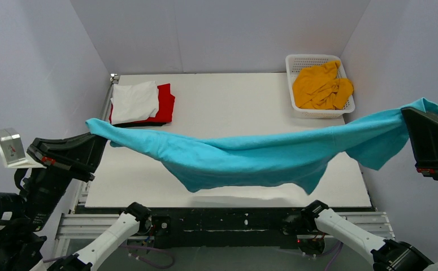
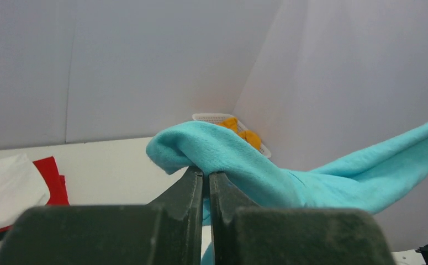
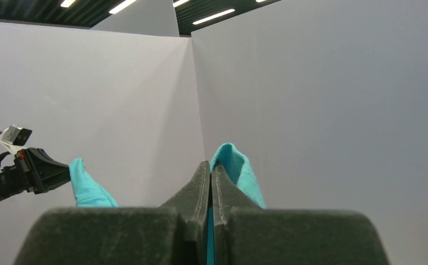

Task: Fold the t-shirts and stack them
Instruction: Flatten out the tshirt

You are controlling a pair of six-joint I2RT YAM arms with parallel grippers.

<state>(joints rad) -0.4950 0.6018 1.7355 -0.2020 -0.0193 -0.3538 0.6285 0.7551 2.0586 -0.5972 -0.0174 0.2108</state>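
Pinched shut in the left pincer (image 2: 206, 175) and the right pincer (image 3: 210, 168): opposite ends of the turquoise t-shirt (image 1: 250, 161), slung in the air above the desk (image 1: 233, 101), sagging mid-span. Could slip from either thin pinch if pulled tauter, or land bunched if lowered unevenly. Far right, inside the white lattice basket (image 1: 289, 65): one crumpled mustard-yellow t-shirt (image 1: 321, 87).

turquoise t-shirt (image 1: 250, 161) strung across (sagging), gap beneath — table (image 1: 233, 107)
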